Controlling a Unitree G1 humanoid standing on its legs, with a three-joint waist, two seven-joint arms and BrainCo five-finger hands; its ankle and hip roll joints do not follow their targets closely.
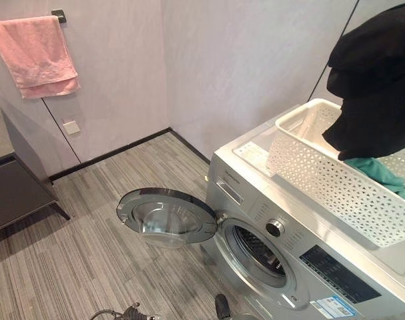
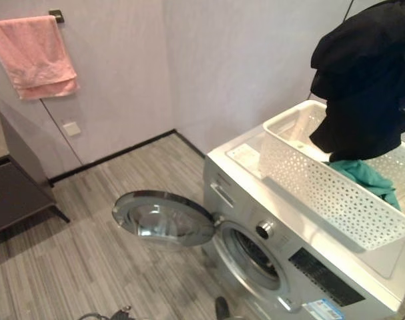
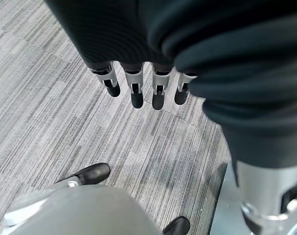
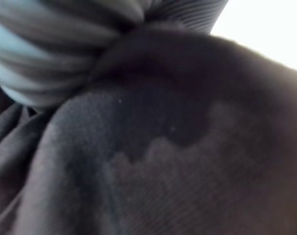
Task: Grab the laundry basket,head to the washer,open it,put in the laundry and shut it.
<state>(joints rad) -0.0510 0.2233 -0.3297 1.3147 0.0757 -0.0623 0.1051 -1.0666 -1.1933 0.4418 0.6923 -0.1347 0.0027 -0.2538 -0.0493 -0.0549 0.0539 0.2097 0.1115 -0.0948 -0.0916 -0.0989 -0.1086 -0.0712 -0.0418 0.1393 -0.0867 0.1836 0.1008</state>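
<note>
Washer (image 1: 309,267), door (image 1: 167,215) open at centre; white basket (image 1: 335,177) on top, black garment (image 1: 375,87) lifted upper right, right-hand fingers nearly closed on it; left hand (image 3: 146,90) fingers straight.

My left hand (image 3: 138,83) hangs low over the floor, fingers (image 3: 136,95) straight and relaxed, side by side and pointing down, holding nothing. My right arm is raised high at my right side. My right hand is buried in dark cloth (image 1: 375,80), its fingers nearly closed on it.
</note>
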